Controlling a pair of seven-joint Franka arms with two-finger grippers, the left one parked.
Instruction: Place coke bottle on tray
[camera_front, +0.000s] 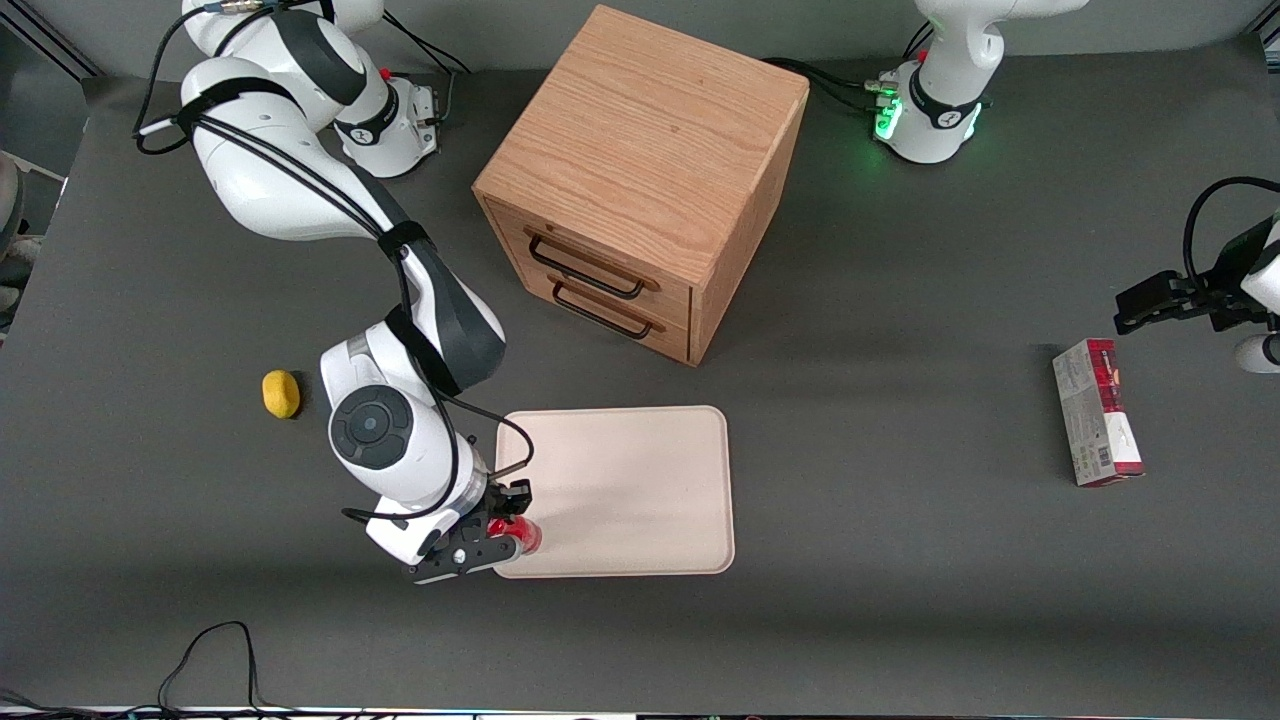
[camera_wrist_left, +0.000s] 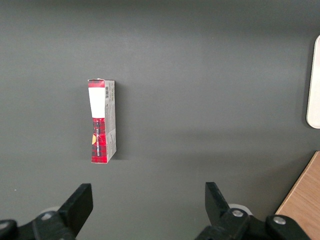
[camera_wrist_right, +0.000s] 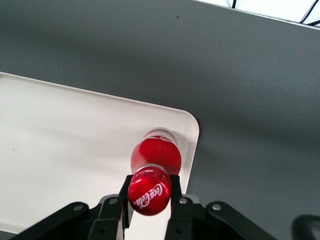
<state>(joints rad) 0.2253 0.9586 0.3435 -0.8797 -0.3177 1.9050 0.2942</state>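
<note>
I see a dark grey matte table (camera_front: 900, 300) filling the front view, smooth and even; black cables trail along its edge nearest the front camera. The gripper (camera_wrist_right: 150, 197) hangs over the tray's corner closest to the front camera at the working arm's end; its two black fingers (camera_wrist_right: 175, 187) are closed on the neck of the coke bottle (camera_wrist_right: 155, 155), just below the cap. I read white "Coca-Cola" script on the glossy red cap (camera_wrist_right: 149, 196); the bottle is upright, rounded, red, with its base at the tray surface, though I cannot tell whether it rests there. The tray (camera_front: 640, 480) is flat, pale cream-pink, rectangular with rounded corners and a low rim. A wooden drawer cabinet (camera_front: 640, 170), oak-grained and boxy, stands farther from the front camera than the tray; two dark wire handles (camera_front: 590, 285) cross its drawer fronts. A small yellow lumpy object (camera_front: 281, 393) lies toward the working arm's end; a red-and-grey carton (camera_wrist_left: 102, 121) with tartan print lies flat toward the parked arm's end, its text too small to read.
</note>
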